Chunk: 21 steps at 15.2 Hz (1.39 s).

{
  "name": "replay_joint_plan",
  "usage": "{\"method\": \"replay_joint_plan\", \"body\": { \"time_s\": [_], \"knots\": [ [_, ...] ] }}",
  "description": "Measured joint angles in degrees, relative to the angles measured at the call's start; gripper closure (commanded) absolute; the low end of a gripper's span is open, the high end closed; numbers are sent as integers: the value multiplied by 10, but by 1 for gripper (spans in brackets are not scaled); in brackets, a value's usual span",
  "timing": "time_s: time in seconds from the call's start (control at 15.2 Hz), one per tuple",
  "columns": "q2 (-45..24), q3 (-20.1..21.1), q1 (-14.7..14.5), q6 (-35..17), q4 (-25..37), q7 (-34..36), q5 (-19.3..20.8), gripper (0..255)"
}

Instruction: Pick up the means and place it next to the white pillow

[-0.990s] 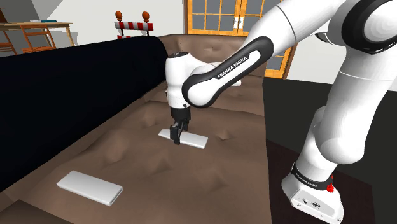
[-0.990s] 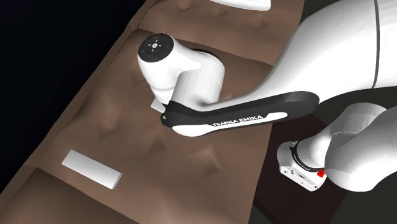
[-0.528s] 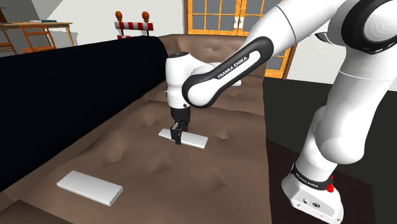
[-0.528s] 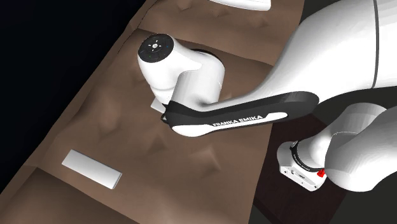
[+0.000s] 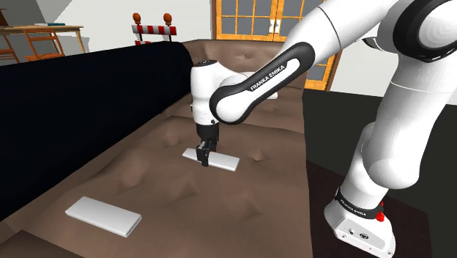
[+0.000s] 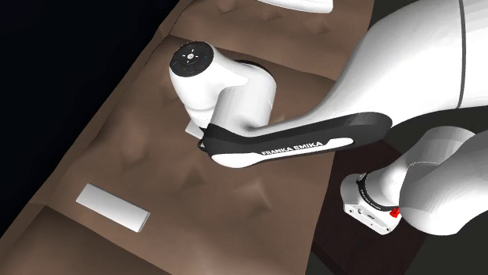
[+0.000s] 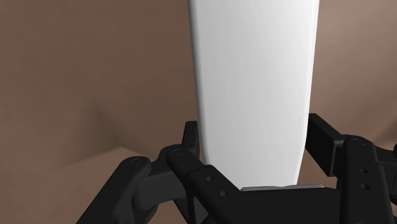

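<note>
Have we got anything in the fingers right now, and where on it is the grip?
The fingers clasp the white slab across its width, one on each long edge. It lies flat on the couch, not yet lifted.

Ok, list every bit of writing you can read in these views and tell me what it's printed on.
"FRANKA EMIKA": white letters on the arm's dark forearm band, readable in the shoulder view and again in the second exterior view.
Small white lettering on the dark ring at the arm's base: too small to read.
The white slab in the wrist view carries no text.
</note>
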<state>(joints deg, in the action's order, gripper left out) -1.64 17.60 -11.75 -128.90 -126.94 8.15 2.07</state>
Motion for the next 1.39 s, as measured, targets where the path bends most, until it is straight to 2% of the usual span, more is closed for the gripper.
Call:
{"method": "replay_joint_plan", "body": {
  "time_s": [1.39],
  "knots": [
    [62, -3, 2, 150, 91, -19, -23, 255]
  ]
}}
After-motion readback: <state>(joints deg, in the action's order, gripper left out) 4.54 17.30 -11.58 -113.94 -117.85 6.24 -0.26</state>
